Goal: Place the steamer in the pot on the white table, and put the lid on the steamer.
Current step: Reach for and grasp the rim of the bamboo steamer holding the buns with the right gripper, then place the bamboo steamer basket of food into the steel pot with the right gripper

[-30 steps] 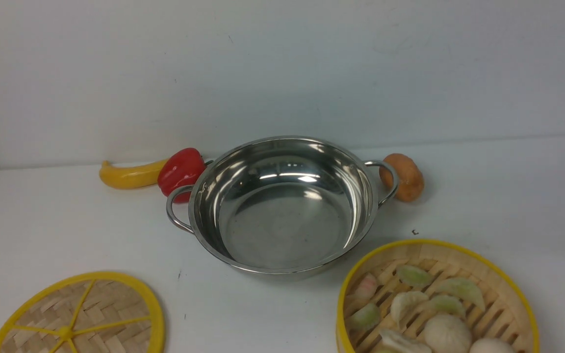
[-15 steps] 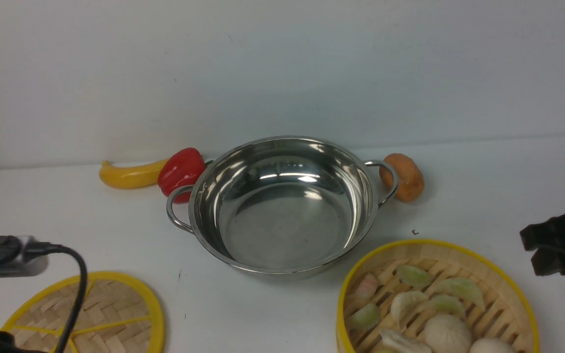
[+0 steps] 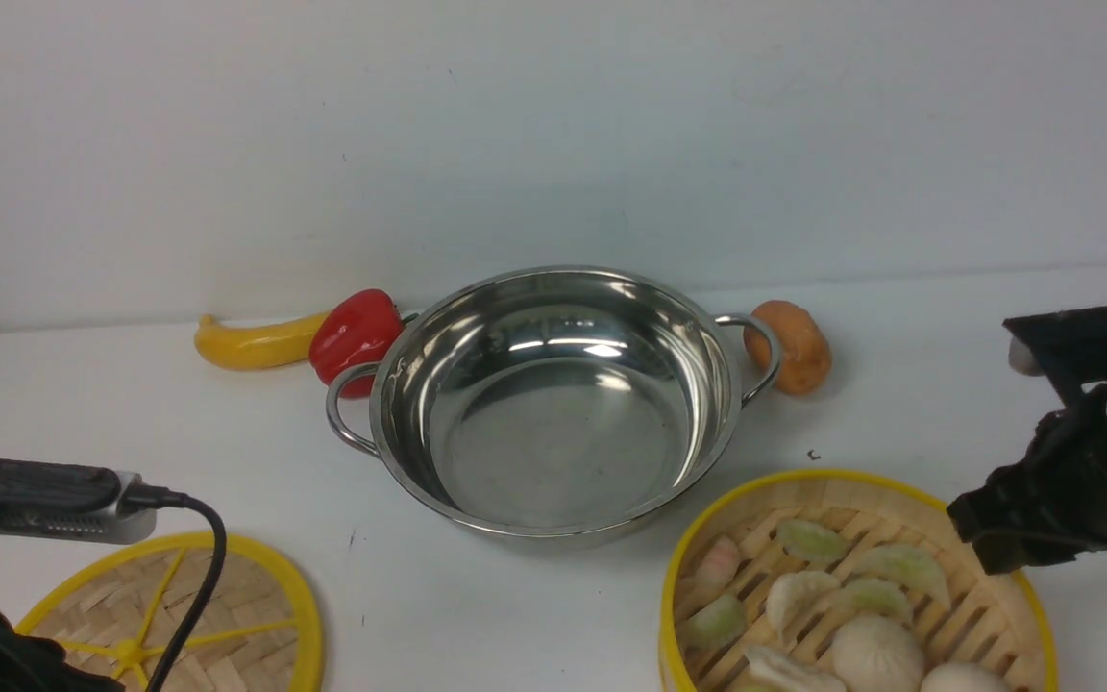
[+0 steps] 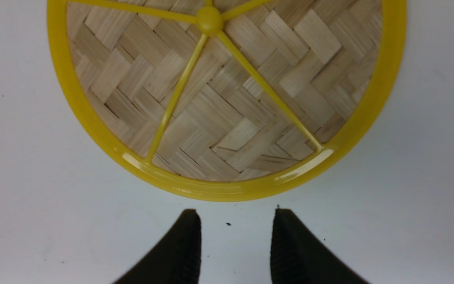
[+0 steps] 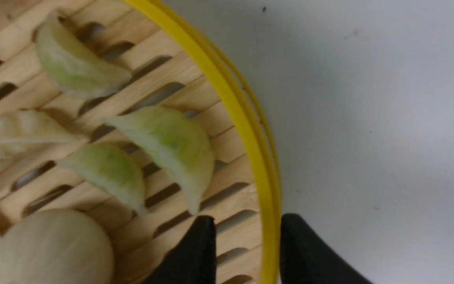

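The steamer (image 3: 808, 475), a round bamboo basket with a yellow rim and a slatted floor, is seen resting on the plain white table (image 3: 899, 404), just in front of and to the right of the wide, shallow stainless-steel pot (image 3: 553, 452). Nothing has been placed in the pot, so neither step of the task is done: the steamer is yet to be lifted in, and the flat woven-bamboo lid (image 3: 236, 615) with yellow spokes is left lying on the table at the front left, well apart from the steamer.

By the right wrist view alone it is shown that the right gripper (image 5: 247, 218) is set astride the steamer's rim (image 5: 246, 130), one finger over the slats near the pale green dumplings (image 5: 168, 146), the other outside. The jaws are partly open and nothing is gripped; whether the outer finger touches the rim cannot be told.

By the left wrist view alone, the left gripper (image 4: 235, 221) is shown parted and empty over bare table, just beside the lid's rim (image 4: 227, 191).

Only in the front view are the pot, a yellow banana (image 3: 251, 346), a red pepper (image 3: 354, 336) and a brown potato (image 3: 794, 346) taken in.
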You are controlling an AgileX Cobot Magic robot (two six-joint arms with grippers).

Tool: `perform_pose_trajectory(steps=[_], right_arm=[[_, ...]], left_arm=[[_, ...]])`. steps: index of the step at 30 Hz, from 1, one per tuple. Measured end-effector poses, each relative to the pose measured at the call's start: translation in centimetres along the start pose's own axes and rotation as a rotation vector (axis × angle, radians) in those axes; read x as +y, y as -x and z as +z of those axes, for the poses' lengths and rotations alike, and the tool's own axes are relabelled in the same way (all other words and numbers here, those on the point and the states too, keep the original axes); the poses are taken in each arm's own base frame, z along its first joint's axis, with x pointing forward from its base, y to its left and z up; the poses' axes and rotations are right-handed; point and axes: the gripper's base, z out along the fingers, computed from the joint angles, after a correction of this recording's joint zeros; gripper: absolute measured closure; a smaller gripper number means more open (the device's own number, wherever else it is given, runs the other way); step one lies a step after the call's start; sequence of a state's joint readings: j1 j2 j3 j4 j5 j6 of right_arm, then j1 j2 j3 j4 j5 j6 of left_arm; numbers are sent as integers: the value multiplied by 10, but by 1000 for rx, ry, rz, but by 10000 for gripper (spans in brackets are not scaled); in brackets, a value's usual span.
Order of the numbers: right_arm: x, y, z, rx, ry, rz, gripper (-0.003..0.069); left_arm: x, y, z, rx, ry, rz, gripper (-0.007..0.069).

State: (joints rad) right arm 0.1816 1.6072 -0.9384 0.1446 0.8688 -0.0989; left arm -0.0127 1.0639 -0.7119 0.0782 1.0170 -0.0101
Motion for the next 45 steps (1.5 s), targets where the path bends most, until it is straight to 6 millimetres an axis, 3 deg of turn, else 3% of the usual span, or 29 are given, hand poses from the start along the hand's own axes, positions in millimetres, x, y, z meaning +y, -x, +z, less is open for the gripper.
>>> perform_pose_trajectory(steps=[9,12,13,17,21,24,25,26,28,31,36,37,38,41,45], right_arm=[[-6,1,35,88,-29,26,442],[-6,0,41,124,-24,29,561],[-6,-1,40,134,-31,16,605],[-6,-4,30,177,-45,-6,607],[-4,2,-8,217,-52,-29,607],[2,23,-47,134,-31,-29,607],[2,25,-49,125,-29,-28,607],[9,46,-71,28,4,-31,607],[14,57,-79,-16,18,-40,607],[41,98,-91,-117,39,-101,607],[104,157,-67,-189,32,-236,607],[104,160,-65,-192,30,-237,607],[122,174,-52,-211,33,-269,607],[141,193,-31,-238,35,-300,607],[148,213,-4,-261,41,-284,607]], left_arm=[[0,0,0,1,1,2,384],[0,0,0,1,1,2,384],[0,0,0,-1,1,2,384],[0,0,0,-2,1,11,384],[0,0,0,-1,1,36,384],[0,0,0,-1,1,38,384],[0,0,0,-1,1,38,384],[0,0,0,-2,1,40,384],[0,0,0,-2,1,40,384],[0,0,0,-3,1,40,384],[0,0,0,-3,1,40,384],[0,0,0,-3,1,40,384],[0,0,0,-3,-2,38,384],[-1,1,0,-4,-12,32,384],[-1,1,0,-4,-16,30,384]])
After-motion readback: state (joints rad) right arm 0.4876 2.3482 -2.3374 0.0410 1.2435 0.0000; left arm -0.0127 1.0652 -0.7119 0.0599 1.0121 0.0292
